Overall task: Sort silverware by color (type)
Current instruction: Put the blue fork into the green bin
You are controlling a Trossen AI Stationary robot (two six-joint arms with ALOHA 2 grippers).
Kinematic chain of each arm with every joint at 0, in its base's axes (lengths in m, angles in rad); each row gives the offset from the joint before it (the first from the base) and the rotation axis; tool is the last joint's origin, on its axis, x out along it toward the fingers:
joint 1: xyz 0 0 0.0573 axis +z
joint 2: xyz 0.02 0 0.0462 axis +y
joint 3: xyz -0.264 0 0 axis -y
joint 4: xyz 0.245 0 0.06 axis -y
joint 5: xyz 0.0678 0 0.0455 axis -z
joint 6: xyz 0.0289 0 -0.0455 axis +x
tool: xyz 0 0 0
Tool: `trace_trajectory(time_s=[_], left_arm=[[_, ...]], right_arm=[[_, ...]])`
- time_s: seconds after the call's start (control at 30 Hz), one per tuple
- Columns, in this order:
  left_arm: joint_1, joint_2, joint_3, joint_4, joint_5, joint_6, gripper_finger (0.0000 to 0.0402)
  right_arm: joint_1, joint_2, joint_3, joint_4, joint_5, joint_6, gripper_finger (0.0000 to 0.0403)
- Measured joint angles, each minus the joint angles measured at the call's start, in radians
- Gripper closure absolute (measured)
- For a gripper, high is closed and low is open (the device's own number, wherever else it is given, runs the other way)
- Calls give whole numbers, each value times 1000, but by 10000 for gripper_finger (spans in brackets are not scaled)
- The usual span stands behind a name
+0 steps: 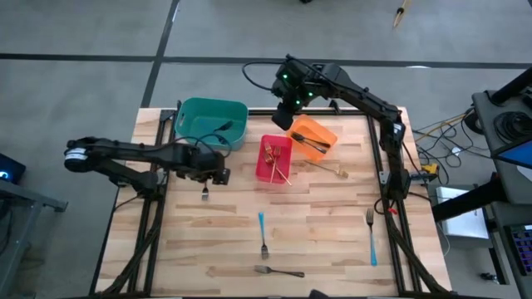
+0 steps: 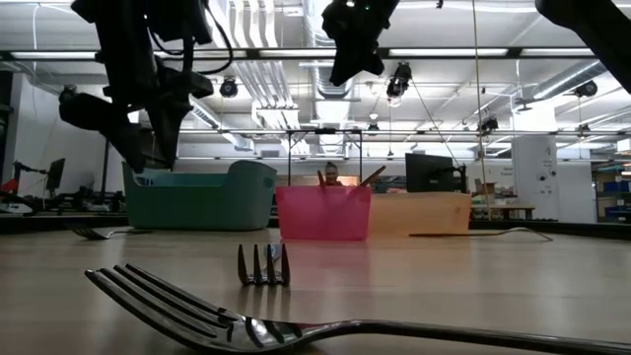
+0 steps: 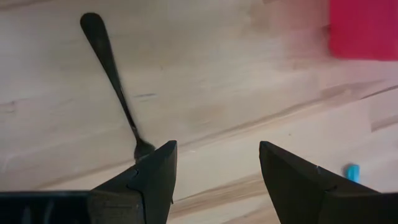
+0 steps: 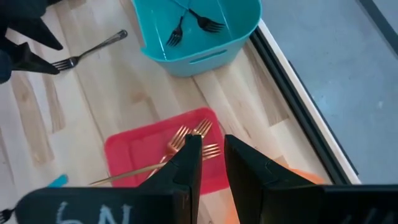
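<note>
I count three bins [image 1: 189, 112]: teal, red, orange. Dark forks [image 4: 198, 20]: two in the teal, one by my left fingers. Gold forks [image 4: 186, 142] in the red: three. Blue-handled forks [image 1: 371, 236]: two. Silver forks [image 1: 278, 270] on bare table: one. Orange bin's contents: unclear.

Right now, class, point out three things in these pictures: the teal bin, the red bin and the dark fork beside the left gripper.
teal bin [image 1: 238, 109], high view, on its rim.
red bin [image 2: 323, 214], low view, on its front wall.
dark fork [image 3: 112, 68], left wrist view, on its handle.
</note>
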Motion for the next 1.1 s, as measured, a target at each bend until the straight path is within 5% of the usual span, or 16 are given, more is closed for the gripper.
trace_trajectory(time_s=[0.5,1.1], left_arm=[[0,66,0,-1,21,0,194],[0,66,0,-79,21,-34,194]], right_arm=[[-17,15,0,76,-3,-26,344],[-176,8,0,100,-1,24,344]])
